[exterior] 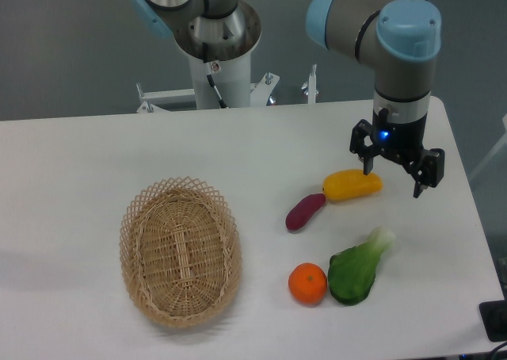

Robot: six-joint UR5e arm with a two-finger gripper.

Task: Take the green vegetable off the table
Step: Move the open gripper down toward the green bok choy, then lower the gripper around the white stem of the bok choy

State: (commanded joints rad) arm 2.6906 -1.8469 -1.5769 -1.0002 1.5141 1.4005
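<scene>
Two neighbours crowd the bok choy: orange touching left, yellow piece under the open, empty tool — misgrasp likely.

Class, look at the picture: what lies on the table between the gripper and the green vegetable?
Nothing: in the camera view, only bare white table separates the gripper from the green vegetable.

Open end effector hovers above table, apart from green vegetable.
</scene>
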